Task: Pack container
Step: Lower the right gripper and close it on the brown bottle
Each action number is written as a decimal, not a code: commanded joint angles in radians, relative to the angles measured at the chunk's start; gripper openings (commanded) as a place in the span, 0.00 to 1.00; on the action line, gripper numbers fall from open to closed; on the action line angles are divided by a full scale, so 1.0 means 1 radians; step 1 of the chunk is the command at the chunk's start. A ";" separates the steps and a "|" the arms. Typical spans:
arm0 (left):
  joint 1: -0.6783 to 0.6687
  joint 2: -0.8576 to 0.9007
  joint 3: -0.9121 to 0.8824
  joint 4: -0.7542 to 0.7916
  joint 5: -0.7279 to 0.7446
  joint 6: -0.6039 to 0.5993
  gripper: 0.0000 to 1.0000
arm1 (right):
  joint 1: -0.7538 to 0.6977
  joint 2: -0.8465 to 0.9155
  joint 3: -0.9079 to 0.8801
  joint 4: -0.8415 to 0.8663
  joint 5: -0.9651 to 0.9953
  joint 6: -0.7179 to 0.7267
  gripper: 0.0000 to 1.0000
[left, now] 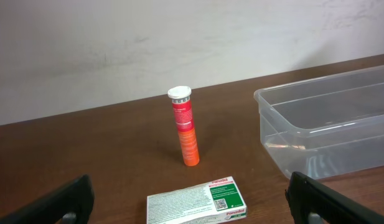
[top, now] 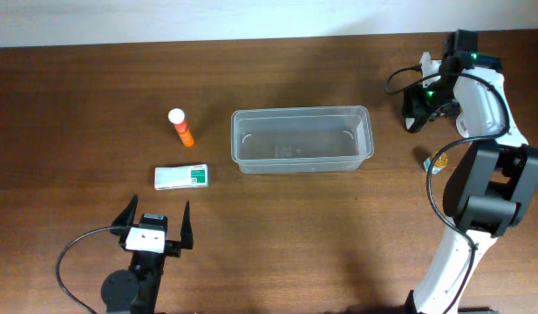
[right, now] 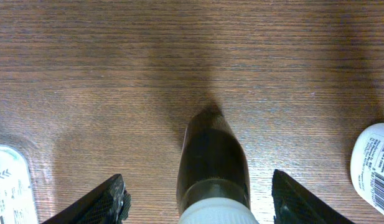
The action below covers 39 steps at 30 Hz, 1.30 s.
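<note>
The clear plastic container (top: 301, 139) sits empty at the table's middle; it also shows in the left wrist view (left: 328, 118). An orange tube with a white cap (top: 180, 127) (left: 185, 127) stands left of it. A white and green Panadol box (top: 181, 177) (left: 196, 200) lies in front of the tube. My left gripper (top: 155, 222) (left: 192, 208) is open and empty, just short of the box. My right gripper (top: 418, 109) (right: 201, 199) is open, its fingers on either side of a dark brown bottle with a white cap (right: 210, 155), not closed on it.
A white labelled bottle (right: 373, 165) lies at the right edge of the right wrist view, and a white item (right: 8, 180) at its left edge. A small item (top: 436, 163) lies partly under the right arm. A white wall borders the table's far edge.
</note>
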 commanded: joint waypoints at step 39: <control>0.006 -0.009 -0.008 0.002 -0.004 0.016 0.99 | 0.002 0.012 -0.049 0.051 0.049 0.005 0.36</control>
